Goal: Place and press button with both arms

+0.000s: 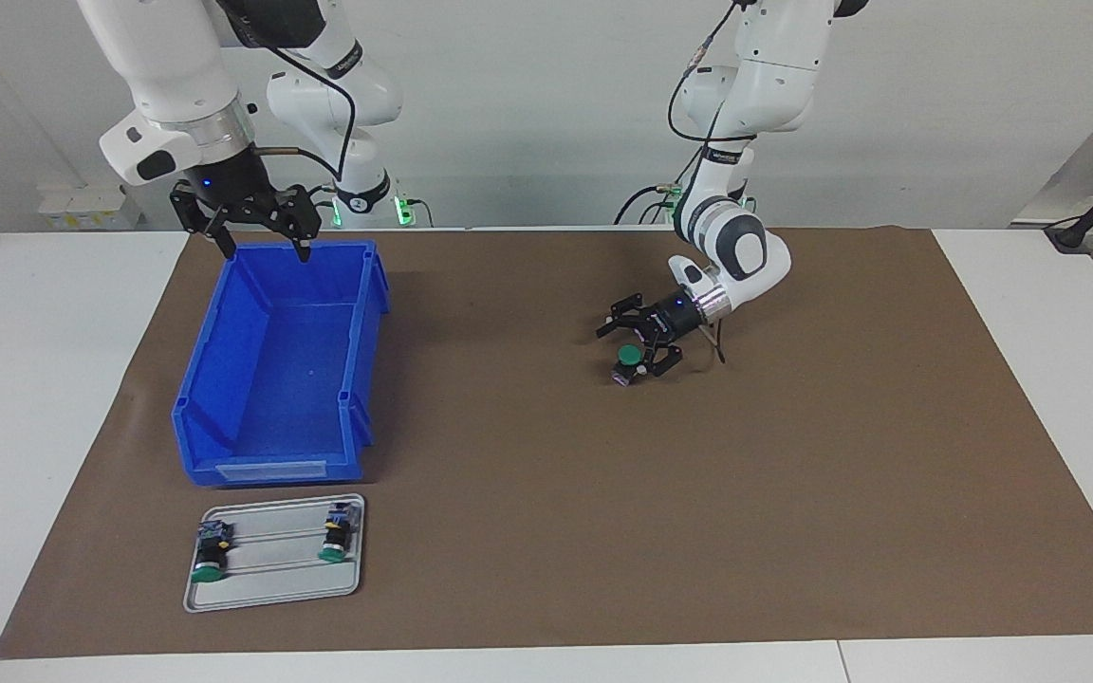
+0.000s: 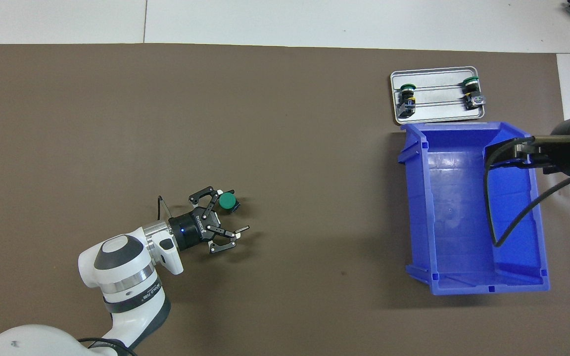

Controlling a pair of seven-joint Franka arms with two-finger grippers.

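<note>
Up front, in the facing view, the left gripper [image 1: 639, 349] hangs low over the brown mat [image 1: 793, 474], fingers spread wide, with the green-capped button [image 1: 626, 360] standing on the mat between its fingertips and bare mat all around. The right gripper [image 1: 262, 232] hovers wide open above the blue plastic bin.

From overhead, the flat metal tray [image 2: 438, 114], touching the bin's farther edge, carries two matching buttons [image 2: 406, 99].
</note>
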